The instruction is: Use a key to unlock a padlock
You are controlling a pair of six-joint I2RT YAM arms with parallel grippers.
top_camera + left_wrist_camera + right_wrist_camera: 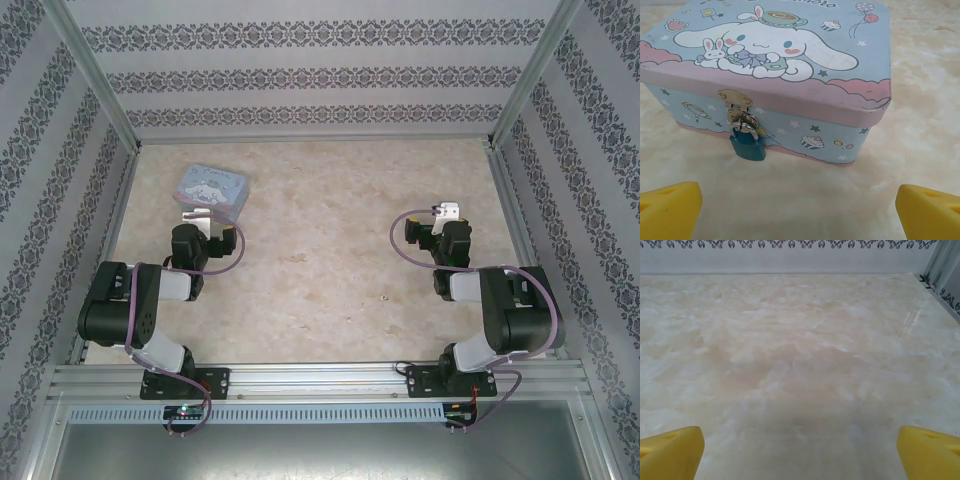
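The teal-blue padlock [747, 146] hangs by its silvery shackle from the brass hasp [734, 99] on the front of a pale-blue cartoon-dog tin [770, 55], its body resting on the table. I cannot make out the key; it is out of view or lost in the silvery metal at the hasp. My left gripper [800, 212] is open just in front of the tin, its yellow fingertips [670, 210] wide apart and holding nothing. My right gripper [800, 452] is open too, over bare table. From above, the left gripper [193, 216] sits right before the tin [212, 190], and the right gripper [447, 211] is far right.
The marble-look tabletop [330, 260] is walled by patterned panels at the back [300, 75] and both sides. An aluminium rail [320, 380] runs along the near edge where the arm bases are bolted. Open floor lies between the two arms.
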